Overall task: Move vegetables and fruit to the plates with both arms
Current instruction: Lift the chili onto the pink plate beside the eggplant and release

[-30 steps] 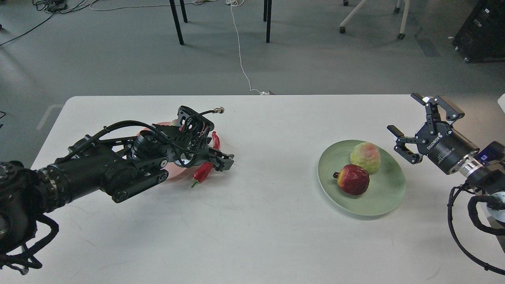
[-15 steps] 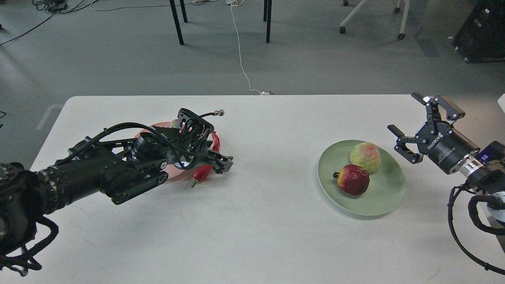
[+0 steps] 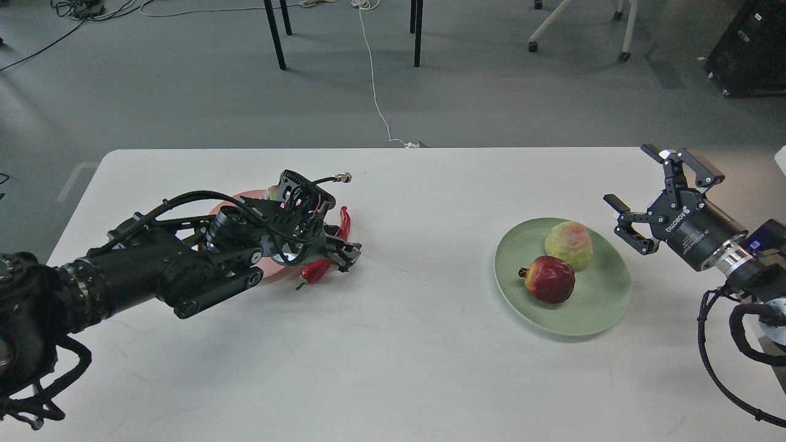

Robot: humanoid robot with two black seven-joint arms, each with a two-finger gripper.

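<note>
My left gripper (image 3: 342,250) lies low over the right rim of the pale pink plate (image 3: 241,197) and is shut on the red chili pepper (image 3: 319,267). The chili's green stem end rests on the table and its tip points up beside the wrist. My arm hides most of the pink plate, and the eggplant is hidden. The pale green plate (image 3: 589,322) at the right holds the dark red pomegranate-like fruit (image 3: 550,280) and the yellow-green fruit (image 3: 570,244). My right gripper (image 3: 624,174) is open and empty, hovering just right of the green plate.
The white table (image 3: 393,368) carries both plates. Beyond its far edge are chair and table legs (image 3: 274,34) and a white cable (image 3: 373,80) on the grey floor. A black cabinet (image 3: 752,46) stands at the far right.
The left gripper has shifted slightly left and down with the chili, and the chili's upper tip has swung right. The right arm has not moved.
</note>
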